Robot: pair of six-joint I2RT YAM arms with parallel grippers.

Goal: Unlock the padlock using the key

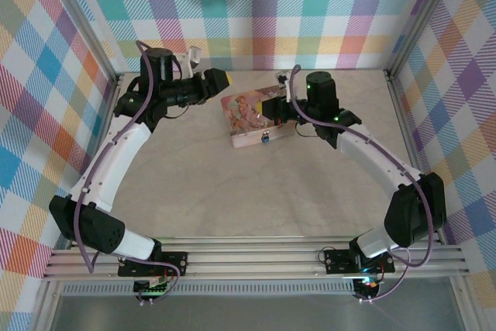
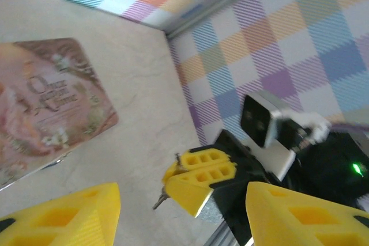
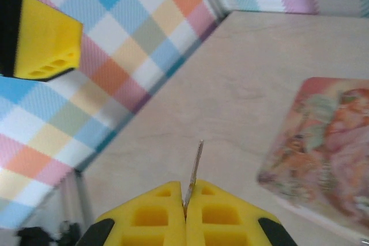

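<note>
1. The right claw [image 3: 185, 193] is clenched on the thin dull-metal key [image 3: 196, 165], its blade jutting forward, presumably to hand it to the left claw.
2. The left claw [image 1: 220, 79] stands released (holding nothing), beside the pink floral rectangular tin [image 1: 249, 118] on the worktop [image 1: 232, 191].
3. The top view places the tiny blue padlock [image 1: 266, 139] at the tin's near edge; the right wrist view gives the pinch close up.

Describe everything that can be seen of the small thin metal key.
The small thin metal key is a narrow dull grey strip, seen edge-on from the right wrist. It is pinched between the shut yellow fingertips of the right gripper, and sticks out on both sides of them. One end sticks out straight past the tips, over the beige table, touching nothing else.
</note>
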